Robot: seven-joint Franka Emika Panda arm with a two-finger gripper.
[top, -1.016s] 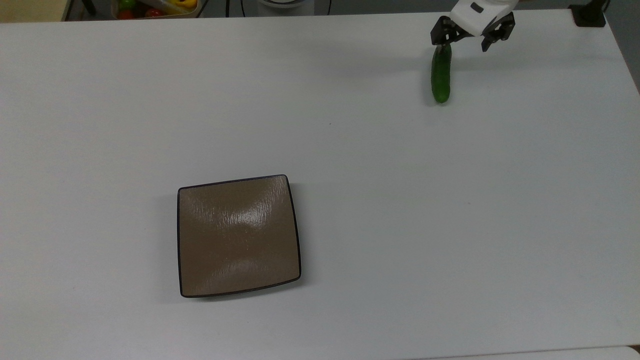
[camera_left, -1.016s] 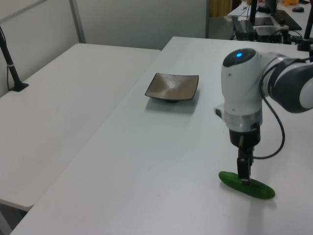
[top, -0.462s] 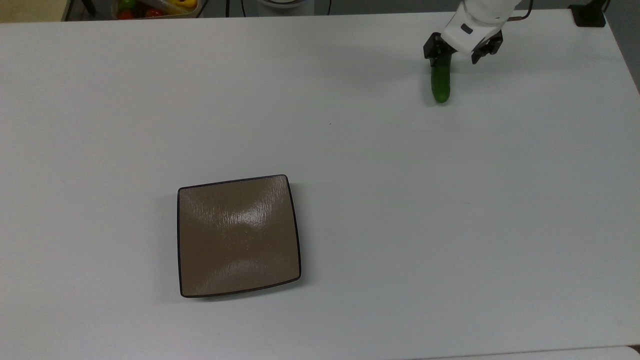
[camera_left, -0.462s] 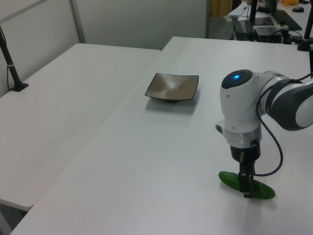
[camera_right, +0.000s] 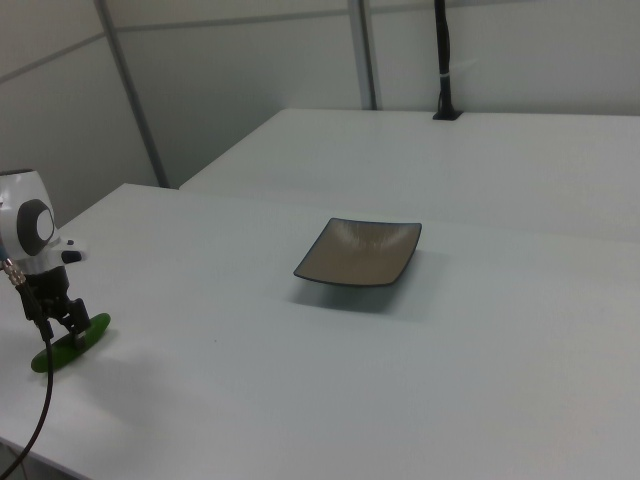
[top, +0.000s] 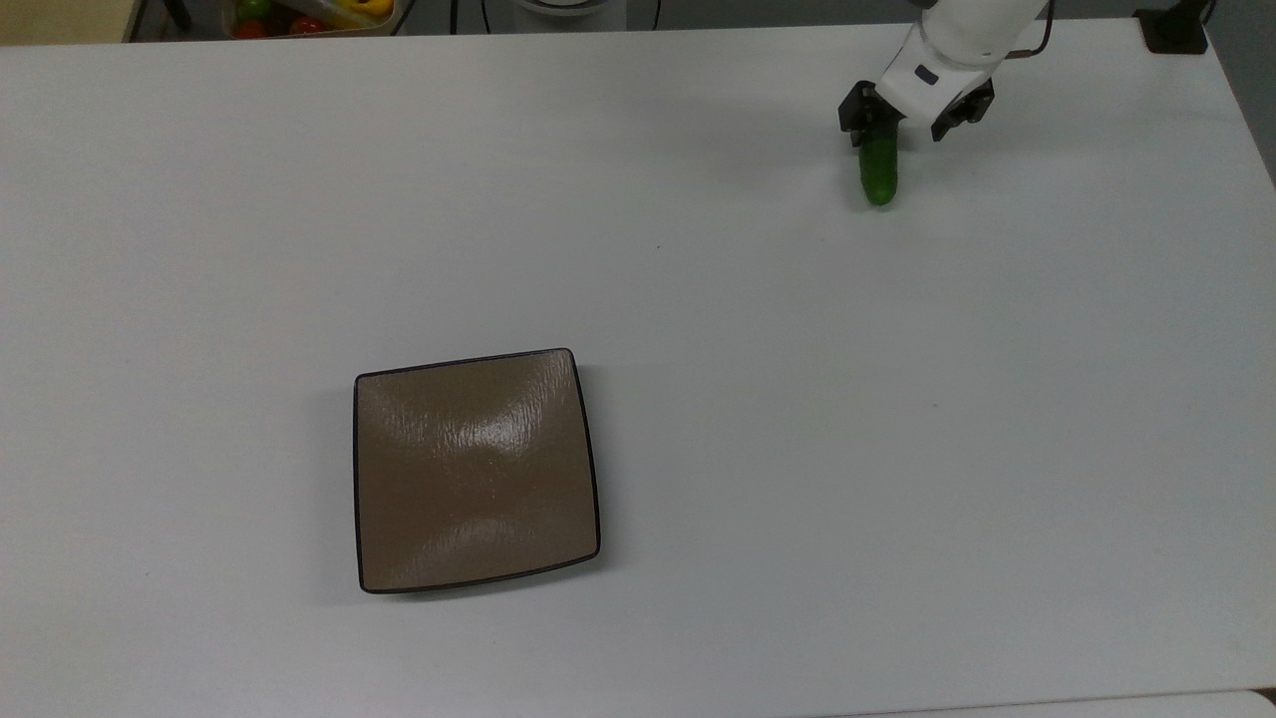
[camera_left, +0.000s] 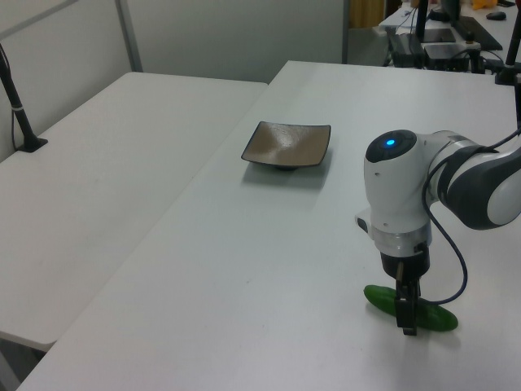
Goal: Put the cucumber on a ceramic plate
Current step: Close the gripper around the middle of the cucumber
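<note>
Top view tells it best: the end effector [top: 881,122] has dropped down over the cucumber [top: 879,172] near the far right corner of the white surface [top: 758,329], and its black fingers now straddle the upper half of the vegetable, so less green shows than did a second ago. Then the head sat higher, by the cucumber's far end, and nearly its whole length lay bare.

From the left view, the end effector [camera_left: 406,312] reaches down to the cucumber [camera_left: 431,317], with a finger crossing in front of its middle; a second ago it hung above with its tip just at the skin. The cucumber itself looks unmoved, lying flat on the surface.

I can't tell whether the fingers have closed on it or merely sit either side. My guess is the grasp is about to happen, with no lift begun.

In the right view, the ceramic plate [camera_right: 361,251] sits well apart from the cucumber [camera_right: 72,343], bare on top. It hasn't budged. So the whole carry across the surface is yet to come.
</note>
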